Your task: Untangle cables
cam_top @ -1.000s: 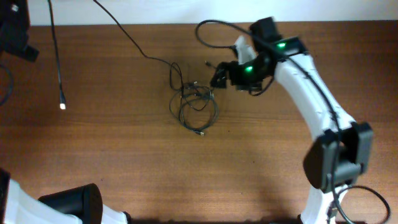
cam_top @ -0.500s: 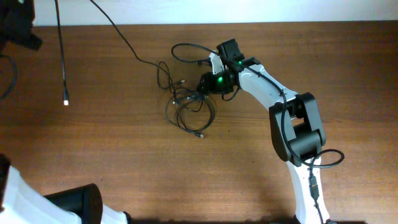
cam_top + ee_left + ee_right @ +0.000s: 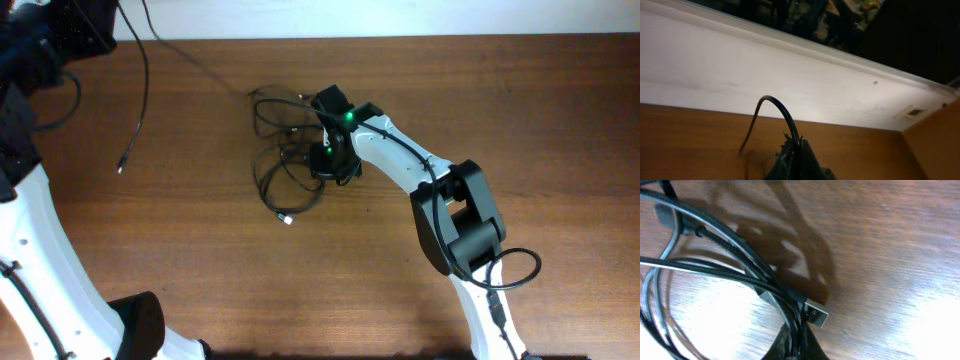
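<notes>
My left claw [image 3: 795, 148], over the counter's [image 3: 200, 285] far left corner, pinches one black strand [image 3: 769, 98]. The cables [image 3: 290, 152] sit knotted near the middle of the far edge, my right claw [image 3: 322, 160] clamped on them beside a silver plug [image 3: 815, 314].

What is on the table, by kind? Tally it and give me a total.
White robot arms: 2, left arm and right arm
Cable tangle: 1
Loose cable hanging apart from it: 1
Total: 4
</notes>
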